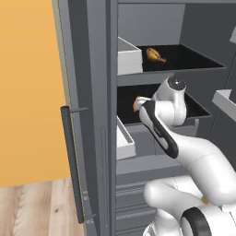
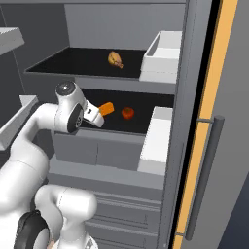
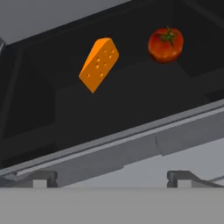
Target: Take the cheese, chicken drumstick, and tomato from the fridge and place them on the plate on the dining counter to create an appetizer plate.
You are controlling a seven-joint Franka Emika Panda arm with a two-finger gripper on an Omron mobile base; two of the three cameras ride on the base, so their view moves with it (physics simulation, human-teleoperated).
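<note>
With the end effector (image 3: pixel 112 177) spread apart and empty, the cheese (image 3: pixel 99 64) looks light, stiff; pinch its flat faces mid-wedge.

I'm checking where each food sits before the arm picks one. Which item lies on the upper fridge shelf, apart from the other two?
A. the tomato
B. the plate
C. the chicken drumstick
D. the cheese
C: the chicken drumstick lies alone on the upper black shelf, while the cheese and the tomato sit together on the shelf below.
</note>
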